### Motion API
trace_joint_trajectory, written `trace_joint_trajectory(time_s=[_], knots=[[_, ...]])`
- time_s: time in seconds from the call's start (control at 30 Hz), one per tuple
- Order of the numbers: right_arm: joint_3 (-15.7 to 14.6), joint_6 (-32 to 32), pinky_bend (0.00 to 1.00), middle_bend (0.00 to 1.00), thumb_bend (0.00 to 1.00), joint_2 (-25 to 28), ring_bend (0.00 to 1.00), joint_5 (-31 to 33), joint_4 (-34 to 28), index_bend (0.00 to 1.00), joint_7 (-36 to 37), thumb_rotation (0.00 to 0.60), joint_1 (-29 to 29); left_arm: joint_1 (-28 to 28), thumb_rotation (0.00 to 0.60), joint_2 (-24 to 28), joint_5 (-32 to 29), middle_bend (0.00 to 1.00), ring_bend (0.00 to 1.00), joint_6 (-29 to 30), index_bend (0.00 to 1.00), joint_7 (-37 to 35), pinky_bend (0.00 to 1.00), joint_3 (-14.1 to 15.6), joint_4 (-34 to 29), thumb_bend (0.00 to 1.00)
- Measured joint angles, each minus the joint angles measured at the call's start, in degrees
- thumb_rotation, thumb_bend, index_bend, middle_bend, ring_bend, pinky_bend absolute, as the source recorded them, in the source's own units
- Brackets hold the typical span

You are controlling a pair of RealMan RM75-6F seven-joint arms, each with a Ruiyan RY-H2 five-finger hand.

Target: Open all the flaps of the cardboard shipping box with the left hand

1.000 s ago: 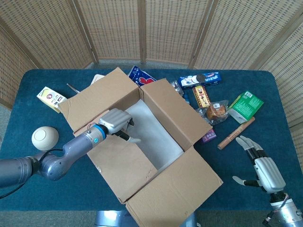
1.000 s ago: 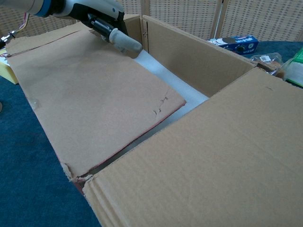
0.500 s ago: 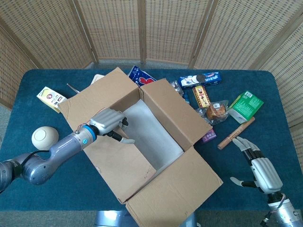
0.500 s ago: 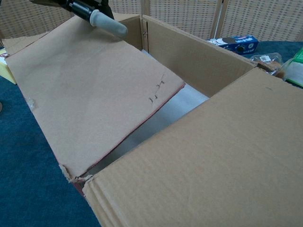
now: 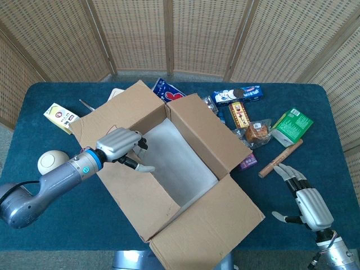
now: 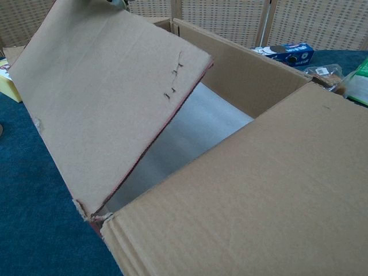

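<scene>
Here, a cardboard box (image 5: 169,169) sits at the middle of a blue-covered bench (image 5: 315,101), three of its flaps already spread outward and the fourth tilted up partway. The left hand (image 5: 121,147) holds the free edge of that last flap (image 5: 135,197), fingers curled underneath and thumb over the top, on the box's left side. By the look of it, the job is most of the way done: what remains is to carry this flap past upright and lay it out flat like the others.

The right hand (image 5: 306,197) rests near the bench's right front corner, fingers spread and holding nothing, well apart from the box. Snack packets (image 5: 247,112) lie scattered beyond the far-right flap, a pale ball (image 5: 52,163) to the left.

The head view alone shows both hands and the whole layout. The chest view, close in, shows the raised flap (image 6: 109,103) steeply angled over the white lining (image 6: 190,126) and a torn corner at its hinge, but barely a sliver of the hand at its top edge.
</scene>
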Motion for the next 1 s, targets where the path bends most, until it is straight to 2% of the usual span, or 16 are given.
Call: trace_joint_trajectory(time_s=[0.37,0.6,1.0], knots=[[-0.10,-0.52,0.11,0.00,0.04,-0.44,0.00,0.10,-0.06,0.00,-0.86,0.600,0.27,5.53,0.212,4.65,8.15,0.49,0.31,-3.13,0.71,-10.43,0.39,-5.30,-2.58,0.00],[-0.16,-0.49,0.11,0.00,0.04,-0.51,0.00,0.03,-0.20,0.00,-1.19,0.600,0.29,9.40,0.211,7.75,15.55,0.49,0.31,-4.79,0.71,-17.13,0.39,-8.47,-4.26,0.00],[-0.25,-0.59,0.11,0.00,0.04,-0.53,0.00,-0.08,-0.26,0.00,-1.28,0.600,0.46,12.91,0.192,11.10,25.16,0.47,0.28,-5.13,0.73,-26.33,0.38,-10.56,-5.16,0.00]])
